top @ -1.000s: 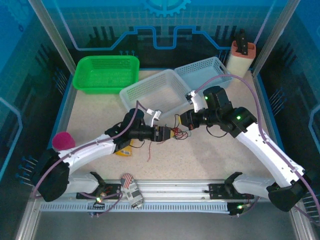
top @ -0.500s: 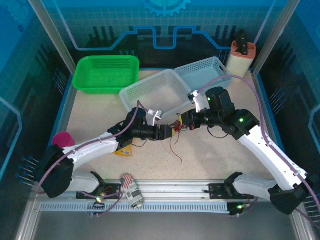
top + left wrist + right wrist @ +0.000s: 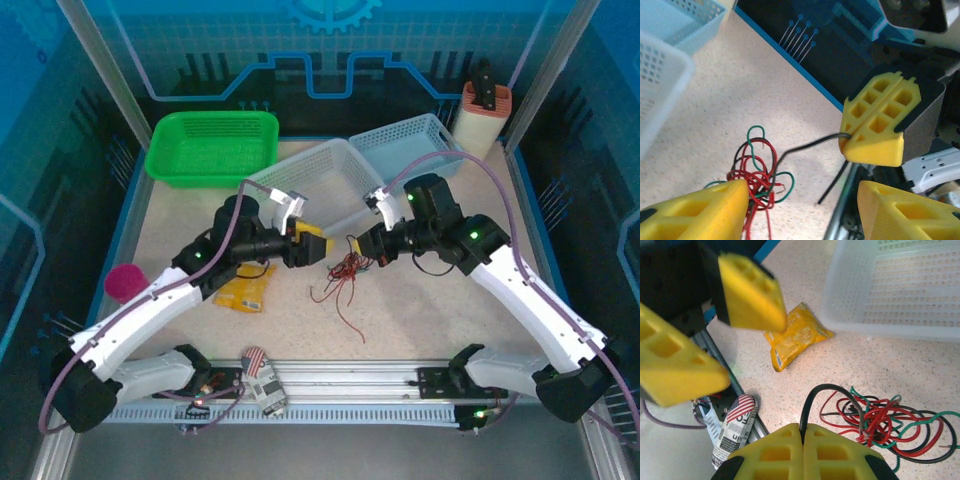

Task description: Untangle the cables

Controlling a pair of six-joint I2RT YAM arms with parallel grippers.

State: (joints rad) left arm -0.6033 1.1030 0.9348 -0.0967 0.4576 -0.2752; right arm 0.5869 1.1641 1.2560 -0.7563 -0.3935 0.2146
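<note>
Separating strands: right gripper (image 3: 802, 440) jaws pinch a black cable (image 3: 804, 410); left gripper (image 3: 801, 192) jaws spread. Next, I judge, left must seize the tangle (image 3: 757, 175).

White basket (image 3: 300, 180) sits right behind the left gripper (image 3: 322, 245), a light blue basket (image 3: 405, 145) is behind the right gripper (image 3: 360, 247), and a green basket (image 3: 212, 145) is further back, off to the left gripper's left. A yellow snack packet (image 3: 245, 290) lies on the table (image 3: 430, 320) just near-left of the left gripper. There's a pink cup (image 3: 125, 283) way out to its left and a flag-print packet (image 3: 262, 372) well nearer than it.
</note>
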